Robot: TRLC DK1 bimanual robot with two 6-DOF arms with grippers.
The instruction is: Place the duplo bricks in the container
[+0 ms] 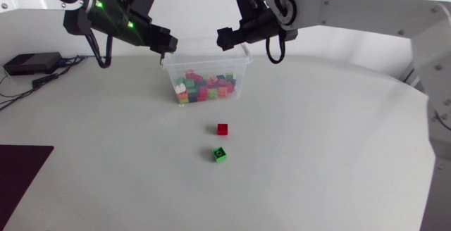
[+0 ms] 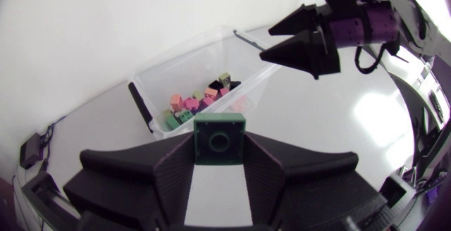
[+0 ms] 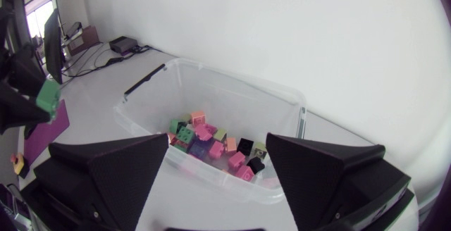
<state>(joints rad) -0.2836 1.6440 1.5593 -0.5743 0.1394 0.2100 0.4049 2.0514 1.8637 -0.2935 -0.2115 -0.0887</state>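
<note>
The left end effector [image 2: 219, 152] is clenched on one held green brick [image 2: 220, 136], hollow underside facing the camera, a finger on each of two sides. It hangs by the left rear corner of the container [image 1: 243, 60], whose open rim lies just ahead of it. The right end effector [image 1: 228, 38] is released, its fingers spread wide with nothing between them, above the container's rear right rim. The two end effectors face each other across the rear edge of the box, apart, with open air between their tips.

There is one clear container, holding a heap of pink, green, red and dark bricks [image 3: 211, 143] too jumbled to count. Two bricks lie loose on the tabletop [image 1: 324, 153]: one red brick [image 1: 223, 129] and one loose green brick [image 1: 220, 154], near each other and well apart from the container, with bare surface on every side. A black box [image 1: 32, 63] sits near the tabletop's left edge and a dark mat [image 1: 21, 178] at its front left corner.
</note>
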